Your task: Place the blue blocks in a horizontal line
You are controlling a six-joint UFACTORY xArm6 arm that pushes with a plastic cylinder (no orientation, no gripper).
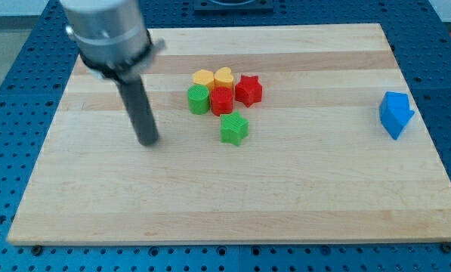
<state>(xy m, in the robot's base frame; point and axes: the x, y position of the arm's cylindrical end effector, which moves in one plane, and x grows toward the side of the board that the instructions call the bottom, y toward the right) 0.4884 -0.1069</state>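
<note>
Blue blocks (395, 113) sit pressed together near the board's right edge; they read as one blue mass and I cannot tell their separate shapes. My tip (149, 142) rests on the board at the view's left, far from the blue blocks and left of the central cluster. The dark rod rises from the tip to the grey arm at the view's top left.
A cluster sits at centre top: a yellow hexagon (203, 78), a yellow heart (224, 77), a red star (248, 90), a red block (222, 100), a green cylinder (199, 99) and a green star (234, 129). The wooden board (233, 204) lies on a blue perforated table.
</note>
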